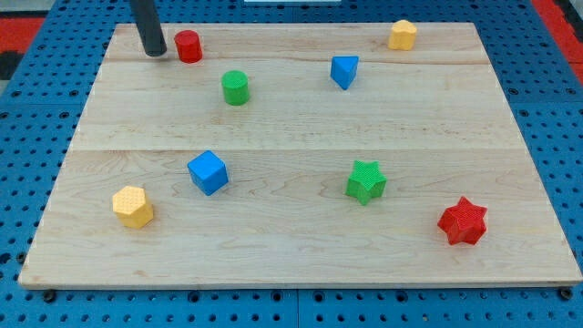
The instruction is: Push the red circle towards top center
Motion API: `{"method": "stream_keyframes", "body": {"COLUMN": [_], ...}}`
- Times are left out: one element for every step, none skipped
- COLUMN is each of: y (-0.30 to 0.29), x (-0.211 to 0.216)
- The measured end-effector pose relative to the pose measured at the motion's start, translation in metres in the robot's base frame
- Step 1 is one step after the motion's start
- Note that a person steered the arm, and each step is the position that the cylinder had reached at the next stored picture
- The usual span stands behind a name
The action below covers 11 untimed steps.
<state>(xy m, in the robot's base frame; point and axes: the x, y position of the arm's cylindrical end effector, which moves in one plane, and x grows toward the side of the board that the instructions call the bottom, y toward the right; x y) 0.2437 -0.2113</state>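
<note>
A pale wooden board (301,137) with visible grain and a smooth, matt finish lies on a blue perforated surface (36,137) that looks like painted metal or plastic. The red circle (189,46), at about 11 o'clock on the board, looks like matt plastic with a finely ribbed texture. My tip (155,53) belongs to a dark, smooth, slightly glossy rod.

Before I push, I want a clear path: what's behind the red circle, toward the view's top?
Only a strip of bare board shows behind the red circle. My tip sits at its left; nothing looks hidden.
</note>
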Motion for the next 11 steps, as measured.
{"method": "stream_keyframes", "body": {"y": [0.069, 0.108, 0.099, 0.122, 0.141, 0.165, 0.176, 0.179, 0.179, 0.209, 0.241], "x": [-0.002, 0.012, 0.025, 0.034, 0.038, 0.059, 0.068, 0.04, 0.007, 0.046, 0.123]}}
